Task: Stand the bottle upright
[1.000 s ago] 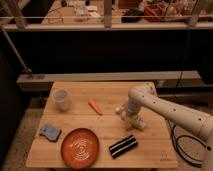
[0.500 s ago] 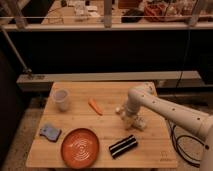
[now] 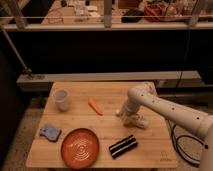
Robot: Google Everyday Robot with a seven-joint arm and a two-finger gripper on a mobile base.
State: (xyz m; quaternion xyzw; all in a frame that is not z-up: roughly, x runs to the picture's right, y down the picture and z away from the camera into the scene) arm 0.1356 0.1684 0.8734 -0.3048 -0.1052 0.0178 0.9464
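Note:
The small whitish bottle [image 3: 140, 121] lies on its side on the right part of the wooden table [image 3: 105, 95], partly covered by the arm's end. My gripper [image 3: 128, 115] is down at the bottle, at the end of the white arm [image 3: 165, 110] that reaches in from the right. I cannot tell whether the gripper is touching the bottle.
A translucent white cup [image 3: 61, 99] stands at the table's left. An orange carrot [image 3: 95, 106] lies near the middle. An orange-red plate [image 3: 80, 147] and a blue sponge [image 3: 49, 132] sit at the front left. A black-and-white striped block [image 3: 123, 146] lies in front of the gripper.

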